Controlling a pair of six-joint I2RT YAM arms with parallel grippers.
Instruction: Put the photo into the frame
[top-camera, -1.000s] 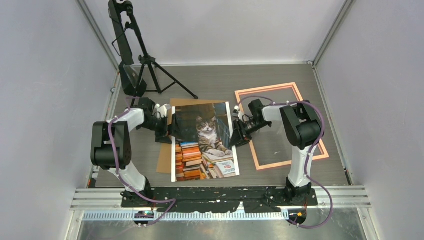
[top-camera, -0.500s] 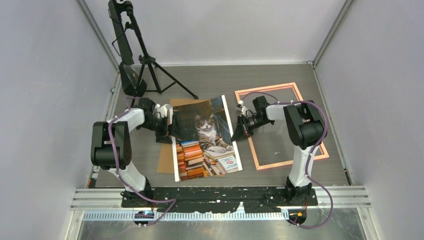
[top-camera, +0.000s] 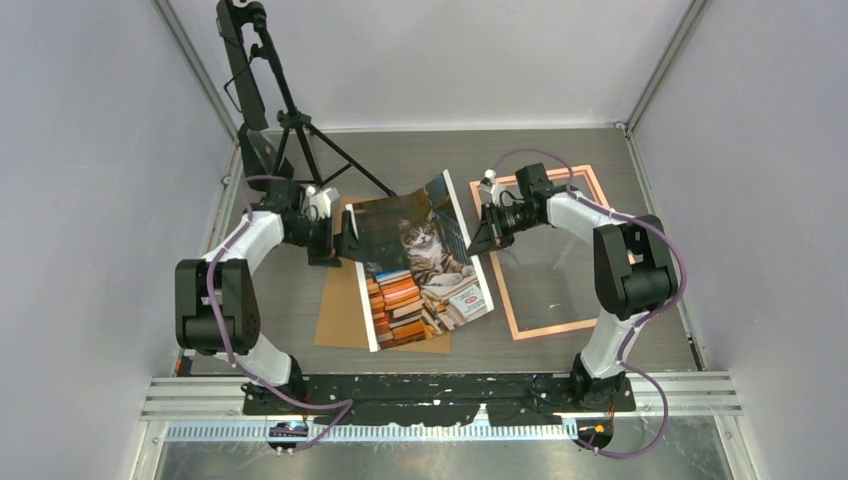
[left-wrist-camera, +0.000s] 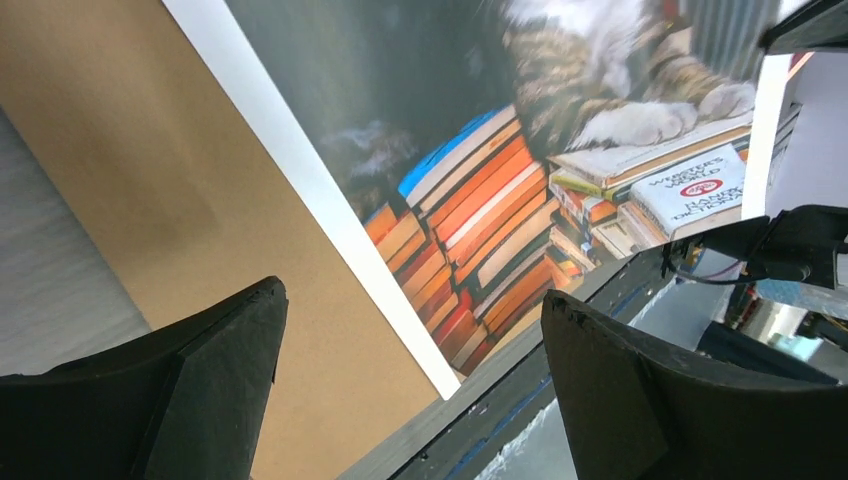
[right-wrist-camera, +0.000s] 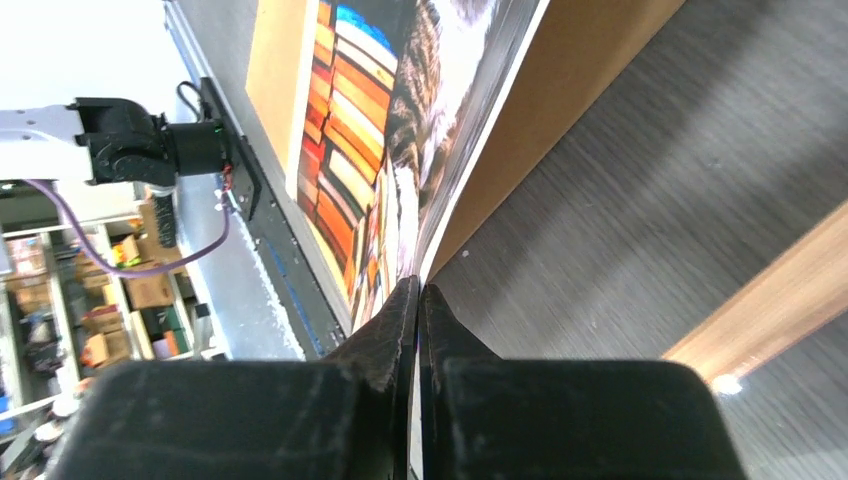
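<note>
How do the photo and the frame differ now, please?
The photo is a solid print of a cat and books; the frame is only thin salmon rails. The photo's right edge is raised, pinched in the shut right gripper; the frame lies flat on the table. The photo partly overlies a brown board; the frame does not. Both are rectangular.

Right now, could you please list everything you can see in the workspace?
photo: one, tabby cat and colourful books, table centre, right edge lifted
backing board: one, brown, flat under the photo
frame: one, salmon-pink, flat, right of the photo
tripod: one, black, far left
table: one, dark grey
left end effector: one, black, open at the photo's left edge
right end effector: one, black, shut on the photo's right edge
</note>
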